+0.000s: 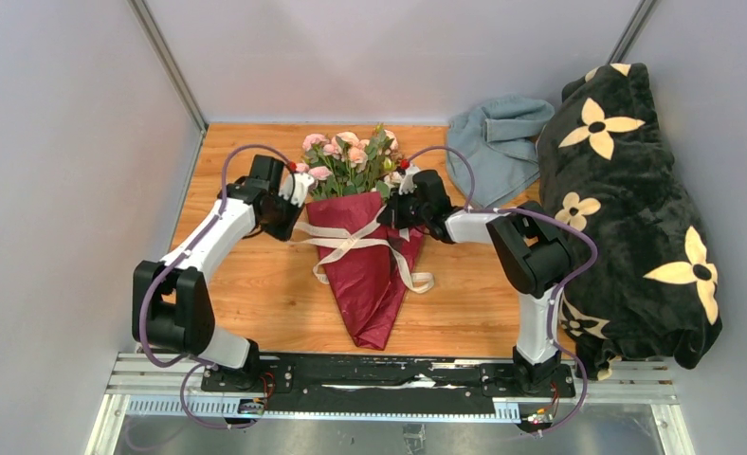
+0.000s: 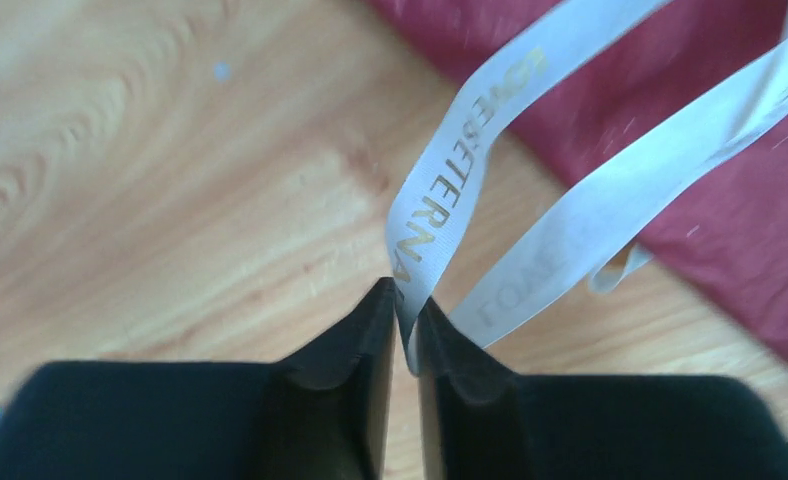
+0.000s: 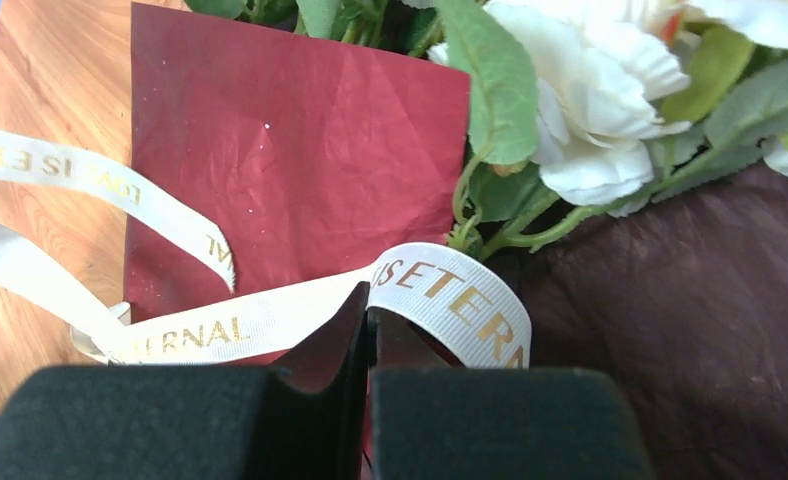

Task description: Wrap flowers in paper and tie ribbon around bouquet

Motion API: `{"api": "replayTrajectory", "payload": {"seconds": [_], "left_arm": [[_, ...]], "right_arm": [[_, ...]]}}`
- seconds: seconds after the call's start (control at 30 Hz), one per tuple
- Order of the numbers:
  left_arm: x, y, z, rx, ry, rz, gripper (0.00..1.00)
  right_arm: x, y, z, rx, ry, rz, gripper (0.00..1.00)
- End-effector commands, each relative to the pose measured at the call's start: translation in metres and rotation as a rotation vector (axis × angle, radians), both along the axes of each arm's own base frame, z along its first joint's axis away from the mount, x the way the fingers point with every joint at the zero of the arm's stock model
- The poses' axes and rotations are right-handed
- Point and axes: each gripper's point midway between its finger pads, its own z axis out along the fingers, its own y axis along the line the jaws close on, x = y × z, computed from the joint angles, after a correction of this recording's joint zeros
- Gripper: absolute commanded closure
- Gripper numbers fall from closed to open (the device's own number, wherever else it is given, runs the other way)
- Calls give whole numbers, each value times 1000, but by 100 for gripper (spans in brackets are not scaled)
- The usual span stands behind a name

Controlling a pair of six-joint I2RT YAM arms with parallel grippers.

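Observation:
The bouquet lies on the wooden table [image 1: 246, 284] with its narrow end toward the arms. Dark red paper [image 1: 365, 275] forms a cone around pink and cream flowers [image 1: 349, 154] with green leaves. A cream ribbon [image 1: 355, 237] with gold lettering crosses the cone, and loose tails trail to its lower right. My left gripper [image 1: 292, 220] is at the cone's left edge, slightly open, with a ribbon strand [image 2: 440, 200] loosely between its tips [image 2: 406, 300]. My right gripper [image 1: 389, 216] sits over the cone's right side, shut on the ribbon [image 3: 450, 290] at a fold [image 3: 368, 298], beside a cream rose [image 3: 580, 100].
A grey-blue cloth [image 1: 498, 137] lies at the back right of the table. A large black blanket with cream flower shapes [image 1: 626, 209] fills the right side. Grey walls enclose the left, back and right.

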Motion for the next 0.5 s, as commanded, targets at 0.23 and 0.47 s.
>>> {"api": "replayTrajectory", "payload": {"seconds": [0.23,0.47], "left_arm": [[3,8,38,24,-171,-99,44],[-44,-105,-4,0,-113,-796,34]], "right_arm": [[-15,19,1,-114,-19,116,100],[-16,21,20,-96,-35,124,100]]}}
